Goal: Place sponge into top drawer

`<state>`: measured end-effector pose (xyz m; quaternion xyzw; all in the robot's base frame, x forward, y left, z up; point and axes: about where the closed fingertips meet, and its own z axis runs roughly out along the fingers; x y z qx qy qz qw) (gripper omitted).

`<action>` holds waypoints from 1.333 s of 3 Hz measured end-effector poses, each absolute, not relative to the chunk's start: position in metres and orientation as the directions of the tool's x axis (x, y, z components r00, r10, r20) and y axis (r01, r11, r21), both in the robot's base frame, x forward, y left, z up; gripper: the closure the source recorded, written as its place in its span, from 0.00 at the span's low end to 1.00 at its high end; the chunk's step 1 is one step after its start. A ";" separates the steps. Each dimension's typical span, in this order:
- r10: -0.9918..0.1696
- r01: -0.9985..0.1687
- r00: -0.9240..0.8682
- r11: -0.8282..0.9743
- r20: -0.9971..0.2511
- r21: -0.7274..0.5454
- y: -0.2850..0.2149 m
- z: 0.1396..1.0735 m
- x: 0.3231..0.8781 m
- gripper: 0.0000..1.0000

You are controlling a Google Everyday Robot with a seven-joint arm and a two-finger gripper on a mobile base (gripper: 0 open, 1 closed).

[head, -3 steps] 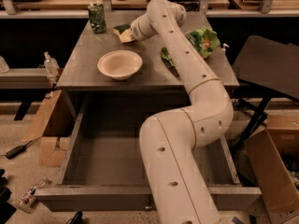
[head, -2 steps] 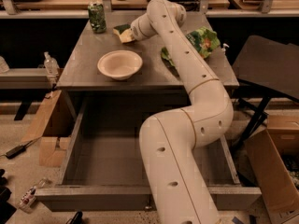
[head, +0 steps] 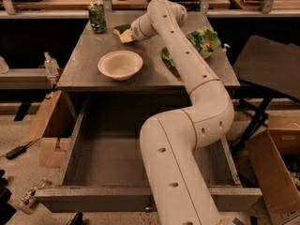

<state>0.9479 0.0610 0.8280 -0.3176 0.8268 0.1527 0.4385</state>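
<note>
The sponge (head: 122,33), a pale-yellow block with a dark green layer, lies at the back of the grey table top (head: 84,74), right of a green can. My gripper (head: 130,32) is at the sponge's right side, at the end of the white arm (head: 187,74) that reaches across the table; the arm's wrist hides how it meets the sponge. The top drawer (head: 117,198) is pulled wide open below the table's front edge, with a small knob (head: 149,209) on its front panel. The arm's lower links cover the drawer's right half.
A cream bowl (head: 120,64) sits on the table in front of the sponge. A green can (head: 97,17) stands at the back left, a green snack bag (head: 204,39) at the back right. Cardboard boxes stand left (head: 47,125) and right (head: 276,168) of the drawer.
</note>
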 end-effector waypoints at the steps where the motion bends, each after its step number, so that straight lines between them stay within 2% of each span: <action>1: -0.391 -0.659 -0.414 0.752 -0.822 -0.026 0.061 0.828 0.948 1.00; 4: -0.391 -0.659 -0.414 0.752 -0.822 -0.026 0.061 0.828 0.948 1.00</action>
